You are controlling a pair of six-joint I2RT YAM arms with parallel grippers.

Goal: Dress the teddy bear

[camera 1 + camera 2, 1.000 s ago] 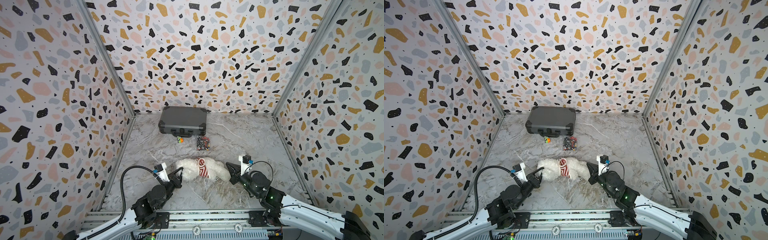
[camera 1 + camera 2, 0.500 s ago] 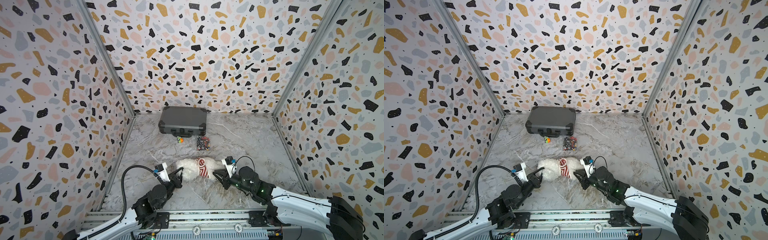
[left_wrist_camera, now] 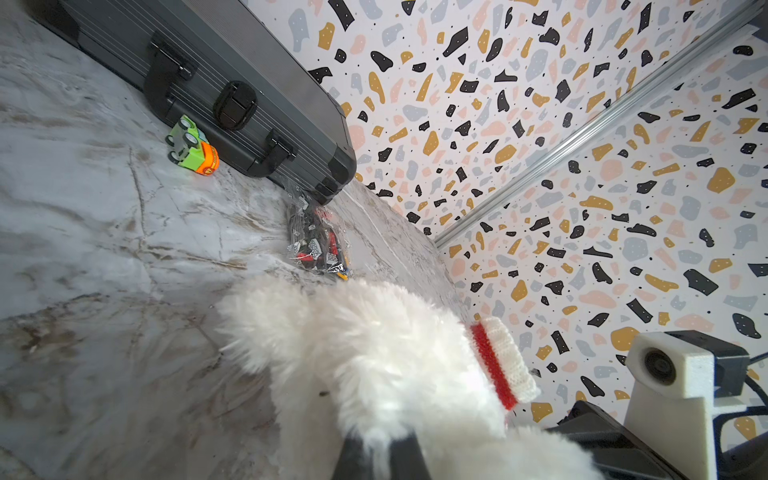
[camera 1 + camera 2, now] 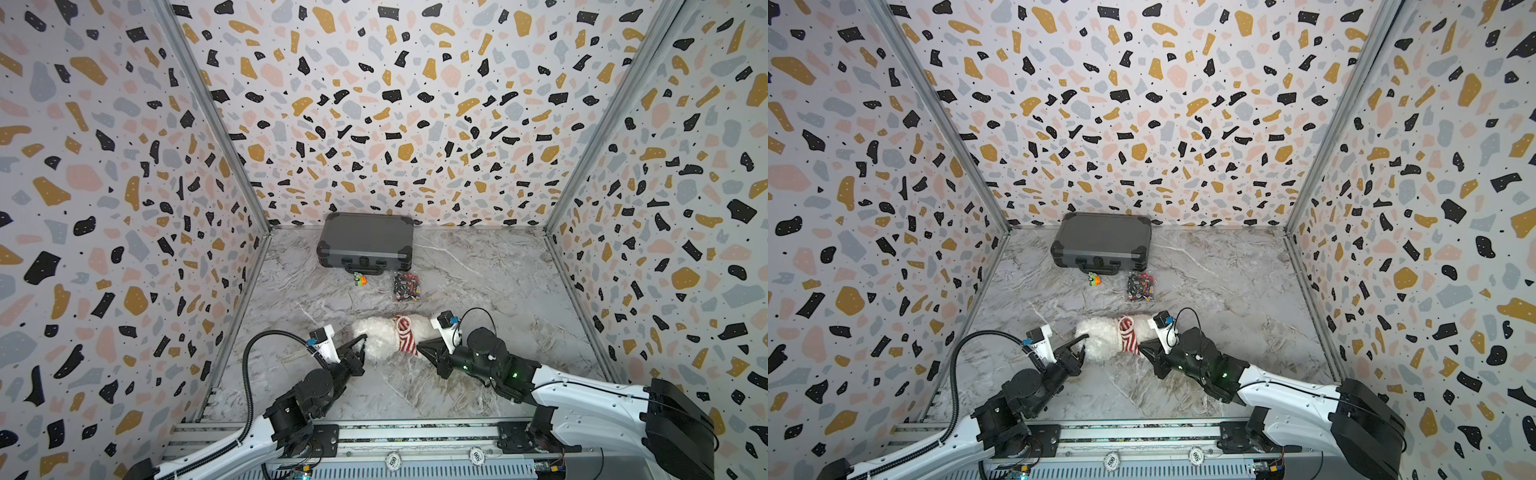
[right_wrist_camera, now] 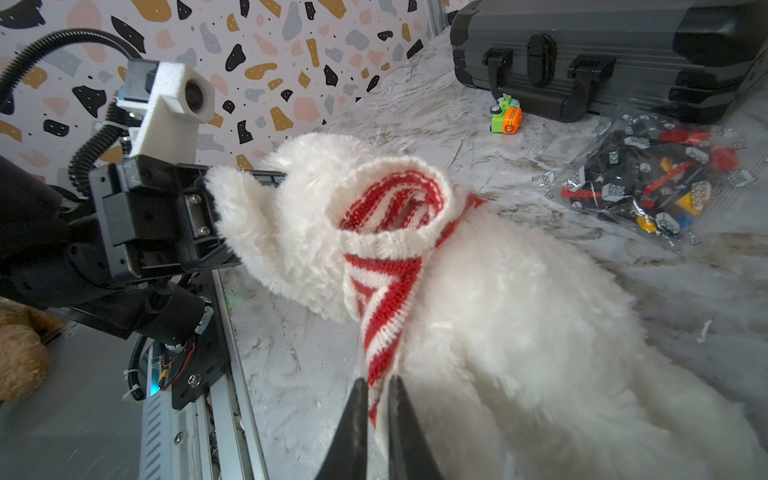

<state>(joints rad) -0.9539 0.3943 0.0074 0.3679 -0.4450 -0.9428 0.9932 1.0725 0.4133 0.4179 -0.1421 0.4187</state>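
Observation:
The white fluffy teddy bear (image 4: 376, 338) (image 4: 1100, 338) lies on its side near the front of the marble table. A red-and-white striped knit garment (image 4: 405, 338) (image 4: 1127, 338) (image 5: 390, 257) is bunched in a ring around its body. My left gripper (image 4: 362, 338) (image 4: 1084, 337) (image 3: 380, 440) is shut on a tuft of the bear's fur (image 3: 374, 357) at its left end. My right gripper (image 4: 419, 345) (image 4: 1140, 345) (image 5: 378, 382) is shut on the garment's hanging lower edge, at the front of the bear (image 5: 519, 311).
A grey case (image 4: 365, 241) stands at the back wall. Before it sit a small green-and-orange toy car (image 4: 359, 279) and a clear bag of bricks (image 4: 407, 286). Patterned walls close three sides. A brown plush object (image 5: 20, 353) lies beyond the front rail.
My right gripper has moved left from the bear's right end to the striped garment and closed on its edge. The left gripper has kept its hold, unmoved.

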